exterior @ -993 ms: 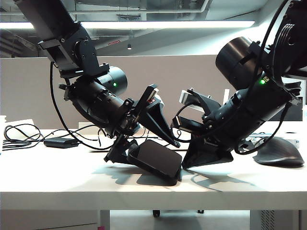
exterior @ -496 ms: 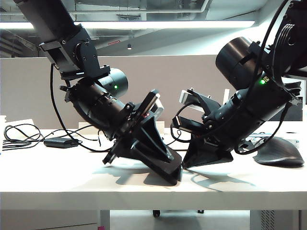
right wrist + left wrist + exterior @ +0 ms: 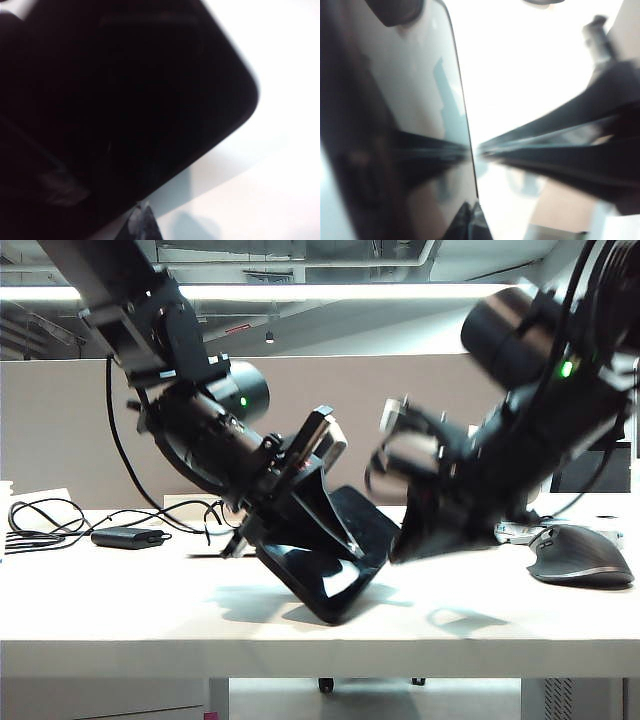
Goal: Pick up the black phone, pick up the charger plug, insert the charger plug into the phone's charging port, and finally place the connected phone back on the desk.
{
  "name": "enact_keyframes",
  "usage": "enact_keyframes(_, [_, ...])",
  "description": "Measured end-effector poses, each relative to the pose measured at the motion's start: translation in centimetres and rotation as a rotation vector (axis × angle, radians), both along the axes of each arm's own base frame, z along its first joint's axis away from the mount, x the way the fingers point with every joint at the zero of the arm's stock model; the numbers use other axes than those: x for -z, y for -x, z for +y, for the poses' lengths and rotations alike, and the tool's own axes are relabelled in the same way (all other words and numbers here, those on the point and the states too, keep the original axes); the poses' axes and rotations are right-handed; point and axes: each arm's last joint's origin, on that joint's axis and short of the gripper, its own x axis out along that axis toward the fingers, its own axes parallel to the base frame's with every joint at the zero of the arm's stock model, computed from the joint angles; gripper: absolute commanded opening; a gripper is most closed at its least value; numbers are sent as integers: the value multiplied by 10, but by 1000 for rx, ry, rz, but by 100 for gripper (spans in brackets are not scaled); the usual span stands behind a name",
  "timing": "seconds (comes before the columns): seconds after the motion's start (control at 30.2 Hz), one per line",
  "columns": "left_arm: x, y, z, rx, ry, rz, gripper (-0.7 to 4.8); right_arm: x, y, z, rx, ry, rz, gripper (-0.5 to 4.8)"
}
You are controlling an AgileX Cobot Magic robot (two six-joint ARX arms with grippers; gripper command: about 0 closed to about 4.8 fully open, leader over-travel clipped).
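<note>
The flat matte-black rectangular phone (image 3: 335,560) stands tilted on one corner near the middle of the wide white desk (image 3: 120,610), its glossy face catching reflections in the left wrist view (image 3: 410,130). The left gripper (image 3: 310,530) is clamped on it: both fingers are closed against the slab, one lying across its face. The right gripper (image 3: 415,535) hangs blurred just beside the phone's raised edge, clear of the desk; its fingers are closed, with no charger plug between them. In the right wrist view the phone's dark rounded corner (image 3: 150,100) fills much of the frame.

The step in hand appears to be lifting the phone. To do it well, the left arm should raise it steadily so the low corner leaves the desk without dragging or pivoting, and keep the short edge with the charging port turned toward the right gripper. The smooth slab may slip in the fingers, so a firm, unhurried lift is safer. A domed dark computer mouse (image 3: 580,557) and a small black adapter brick (image 3: 127,537) lie well apart.
</note>
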Motion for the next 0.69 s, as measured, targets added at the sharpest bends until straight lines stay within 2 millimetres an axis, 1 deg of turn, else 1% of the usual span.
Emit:
enact_keyframes(0.1, [-14,1,3,3,-38,-106,-6,-30,5,-9,11,-32,-72,-5])
enact_keyframes(0.23, [-38,6,8,38,-52,-251,-6,-59,16,-22,21,-48,-135,-5])
enact_keyframes(0.36, [-80,15,12,70,12,-418,-6,-86,30,-30,5,-72,-229,-5])
enact_keyframes(0.5, [-117,26,18,104,64,-594,-6,-112,47,-37,-33,-118,-326,-5])
enact_keyframes(0.63, [-149,40,25,163,129,-761,-6,-134,62,-43,-90,-180,-411,-5])
enact_keyframes(0.69, [-163,48,27,197,177,-808,-6,-143,71,-47,-116,-211,-446,-5])
